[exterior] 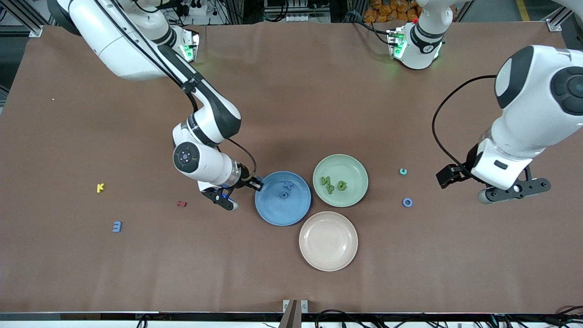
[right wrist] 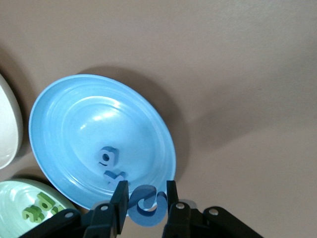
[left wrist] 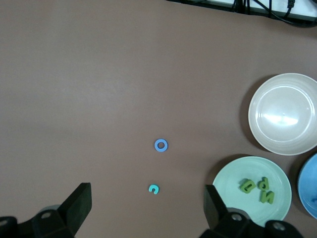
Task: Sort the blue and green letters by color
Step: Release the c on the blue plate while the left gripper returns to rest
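Observation:
My right gripper [exterior: 256,182] is shut on a blue letter [right wrist: 147,206] over the rim of the blue plate [exterior: 282,215], which holds two blue letters [exterior: 285,189]. The green plate [exterior: 351,167] beside it holds three green letters [exterior: 333,184]. A blue 3 [exterior: 117,226] lies toward the right arm's end. A blue O [exterior: 407,202] and a teal C [exterior: 403,171] lie toward the left arm's end. My left gripper [exterior: 514,191] waits open and empty above the table there; its wrist view shows the O [left wrist: 161,145] and C [left wrist: 154,189].
An empty cream plate [exterior: 328,262] sits nearer the front camera than the two colored plates. A yellow K [exterior: 100,187] and a small dark red letter [exterior: 181,203] lie toward the right arm's end, near the blue 3.

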